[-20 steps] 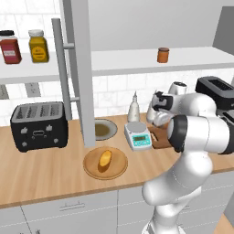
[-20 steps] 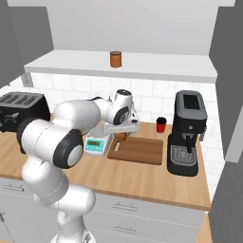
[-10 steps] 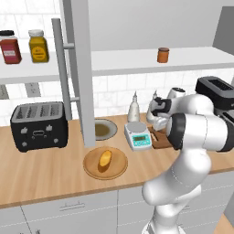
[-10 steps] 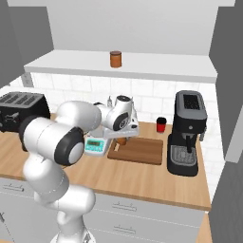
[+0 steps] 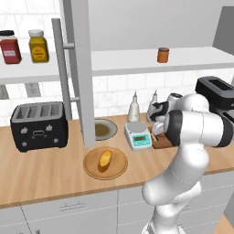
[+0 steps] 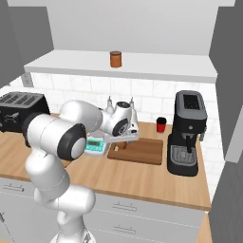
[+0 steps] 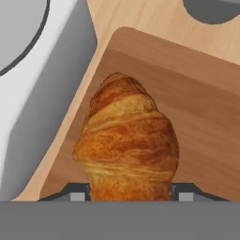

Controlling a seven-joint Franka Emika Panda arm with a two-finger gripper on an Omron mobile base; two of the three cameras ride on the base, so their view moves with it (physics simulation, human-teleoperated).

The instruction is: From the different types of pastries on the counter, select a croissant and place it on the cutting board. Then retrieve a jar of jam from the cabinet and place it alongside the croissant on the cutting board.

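Gripper (image 7: 127,194) pinches the croissant (image 7: 126,140), one dark fingertip each side at the bottom of the hand view; the pastry's tapered end points away over the cutting board (image 7: 197,117), near the board's left edge, and whether it rests on the wood or hangs just above can't be told. In the right base view the gripper (image 6: 122,144) sits low over the left end of the cutting board (image 6: 142,151), croissant (image 6: 122,146) a small brown bit under the hand. Board lies on the desk (image 6: 142,178), w/ a small digital scale (image 6: 94,144) just beside its left edge and a black coffee machine (image 6: 186,133) to its right; a red cup (image 6: 161,124) stands behind the board by the wall. In the left base view, nearer the front edge of the desk (image 5: 45,173), a round light wooden plate (image 5: 105,162) carries the paler golden loaf (image 5: 105,158); behind it a shallow round dish (image 5: 104,129), and a black toaster (image 5: 39,125) to the left. Two pale bottles (image 5: 133,109) stand at the back by the tiles. Higher and further back, the jar of jam (image 5: 163,55) stands alone on the white shelf (image 5: 137,61). Cabinet door (image 5: 80,68) hangs open w/ its long bar handle (image 5: 61,75); left of it, a red jar (image 5: 10,46) and a yellow jar (image 5: 37,45) share a shelf.
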